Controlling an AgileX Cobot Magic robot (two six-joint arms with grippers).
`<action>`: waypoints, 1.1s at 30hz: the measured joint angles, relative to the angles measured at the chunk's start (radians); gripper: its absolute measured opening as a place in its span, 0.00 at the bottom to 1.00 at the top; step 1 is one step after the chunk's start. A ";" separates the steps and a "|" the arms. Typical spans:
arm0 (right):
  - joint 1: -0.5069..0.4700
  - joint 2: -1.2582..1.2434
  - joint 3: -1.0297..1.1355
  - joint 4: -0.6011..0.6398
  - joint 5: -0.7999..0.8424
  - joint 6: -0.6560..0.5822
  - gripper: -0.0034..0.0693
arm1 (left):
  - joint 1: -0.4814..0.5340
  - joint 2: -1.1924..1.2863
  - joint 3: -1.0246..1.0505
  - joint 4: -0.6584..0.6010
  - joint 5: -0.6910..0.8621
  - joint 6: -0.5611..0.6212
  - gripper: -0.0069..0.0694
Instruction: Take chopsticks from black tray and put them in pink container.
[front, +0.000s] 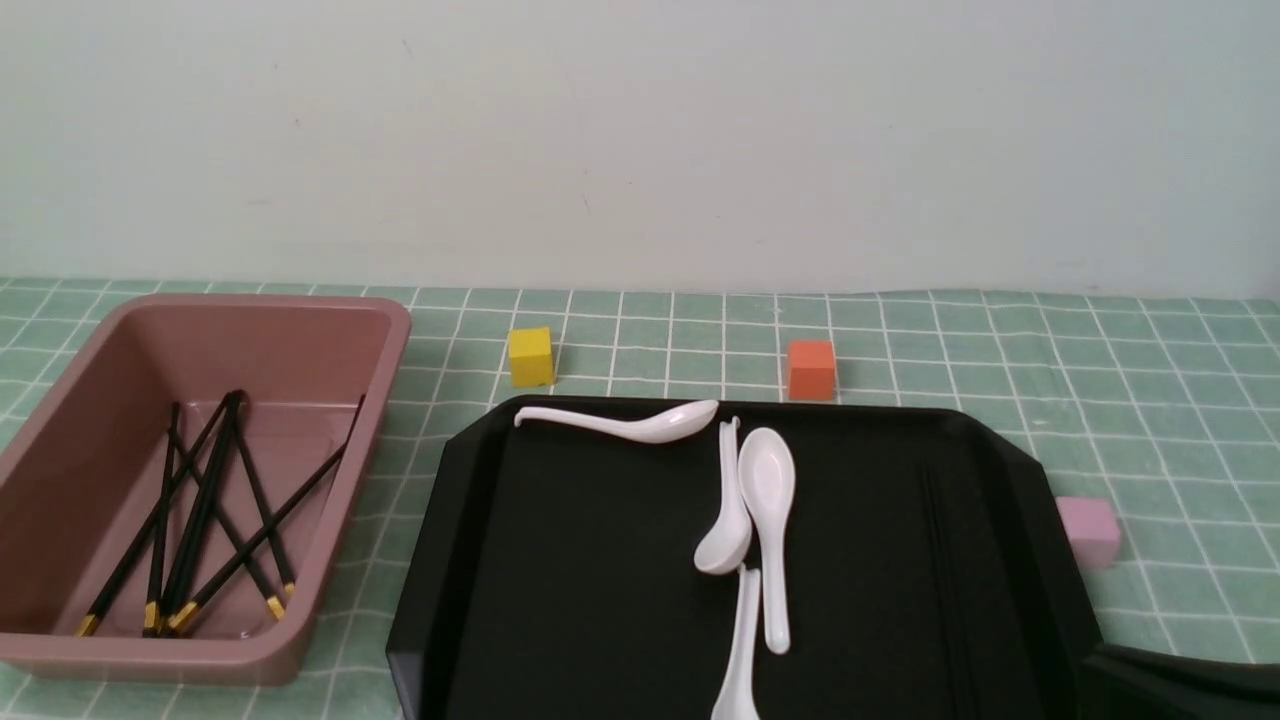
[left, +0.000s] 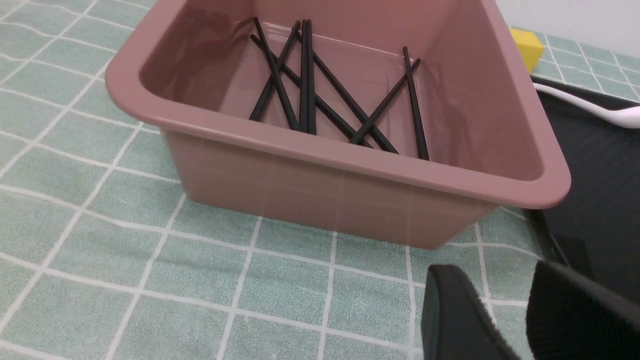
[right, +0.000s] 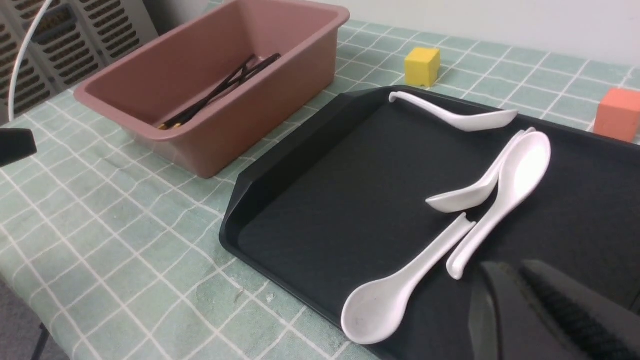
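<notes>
Though both jaws are cropped, left look parted, right unclear; chopsticks (front: 205, 510) fill pink container (front: 60, 640).

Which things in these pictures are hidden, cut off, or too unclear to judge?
- Black tray: the front view's bottom edge cuts off its near side, and the lowest spoon with it.
- Faint dark lines on the tray's right part: black on black; whether chopsticks remain there is unclear.
- Chopsticks in the pink container: in the left wrist view the near wall hides their lower ends.
- Right gripper: only partly in frame; open or shut is uncertain.
</notes>
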 joint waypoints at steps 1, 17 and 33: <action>0.000 -0.001 0.001 0.000 0.000 0.000 0.14 | 0.000 0.000 0.000 0.000 0.000 0.000 0.40; -0.414 -0.406 0.241 -0.103 0.021 -0.001 0.16 | 0.000 0.000 0.000 0.000 0.000 0.000 0.40; -0.661 -0.508 0.326 -0.116 0.183 -0.001 0.18 | 0.000 0.000 0.000 0.000 0.000 0.000 0.40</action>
